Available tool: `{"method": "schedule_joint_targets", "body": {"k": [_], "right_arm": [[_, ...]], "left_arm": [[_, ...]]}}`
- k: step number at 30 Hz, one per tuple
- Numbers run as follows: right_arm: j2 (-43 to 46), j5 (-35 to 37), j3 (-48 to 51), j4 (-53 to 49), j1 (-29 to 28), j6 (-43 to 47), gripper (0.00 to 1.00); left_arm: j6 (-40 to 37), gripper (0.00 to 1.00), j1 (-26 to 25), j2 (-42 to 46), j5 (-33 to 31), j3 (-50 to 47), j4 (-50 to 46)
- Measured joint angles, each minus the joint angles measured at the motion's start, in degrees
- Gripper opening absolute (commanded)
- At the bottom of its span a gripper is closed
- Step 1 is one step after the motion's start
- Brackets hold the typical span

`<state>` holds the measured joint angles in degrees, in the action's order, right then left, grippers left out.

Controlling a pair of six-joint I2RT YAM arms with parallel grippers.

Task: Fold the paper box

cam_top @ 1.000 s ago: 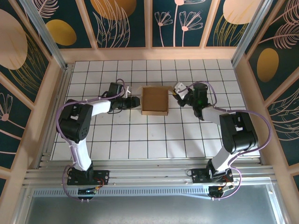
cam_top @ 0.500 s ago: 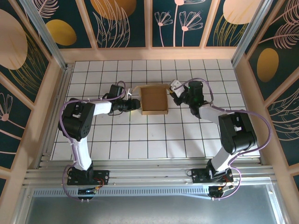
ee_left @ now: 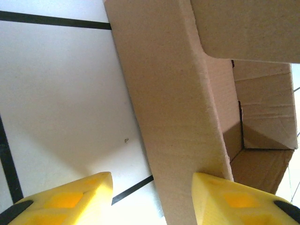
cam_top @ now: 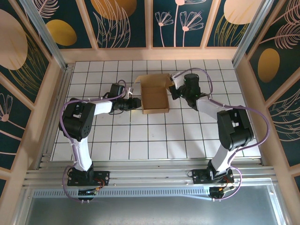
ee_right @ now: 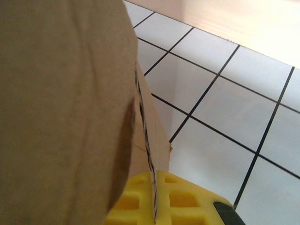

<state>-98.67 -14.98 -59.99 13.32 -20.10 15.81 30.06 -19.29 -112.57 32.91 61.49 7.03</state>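
The paper box (cam_top: 155, 99) is a small brown cardboard box, open on top, standing mid-table with a flap raised along its far side. My left gripper (cam_top: 137, 102) is at the box's left wall. In the left wrist view that wall (ee_left: 173, 93) runs between the yellow fingertips of the left gripper (ee_left: 152, 180); it touches the right finger, with a gap to the left finger, so the jaws are open. My right gripper (cam_top: 172, 89) is at the box's far right corner. In the right wrist view the right gripper (ee_right: 153, 192) is shut on a thin cardboard edge of the box (ee_right: 61, 93).
The white tiled table (cam_top: 131, 140) is fenced by wooden side walls (cam_top: 243, 84) and a painted back panel (cam_top: 150, 23). A metal rail (cam_top: 150, 176) crosses the near edge by the arm bases. Purple cables loop from both arms.
My right gripper has swung left and farther back to the box's far right corner, and the far flap now stands raised. My left gripper has closed in on the left wall.
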Motion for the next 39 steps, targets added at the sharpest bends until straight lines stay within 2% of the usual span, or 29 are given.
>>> {"method": "schedule_joint_targets", "body": {"k": [10, 16, 27, 39], "right_arm": [[-3.5, 4.8, -7.2, -6.6, -2.8, -8.8, 0.03], [-4.4, 7.1, -8.2, -8.9, -4.3, -12.7, 0.04], [-4.5, 12.4, -6.5, -6.0, -7.1, -16.2, 0.05], [-4.5, 13.7, -3.0, -0.1, -7.7, -17.0, 0.05]], "left_arm": [[0.0, 0.48, 0.0, -0.5, -0.3, 0.1, -0.2], [0.0, 0.48, 0.0, -0.6, -0.3, 0.3, -0.2], [0.0, 0.47, 0.0, -0.6, -0.4, 0.4, -0.2], [0.0, 0.47, 0.0, -0.6, -0.8, 1.4, -1.7]]}}
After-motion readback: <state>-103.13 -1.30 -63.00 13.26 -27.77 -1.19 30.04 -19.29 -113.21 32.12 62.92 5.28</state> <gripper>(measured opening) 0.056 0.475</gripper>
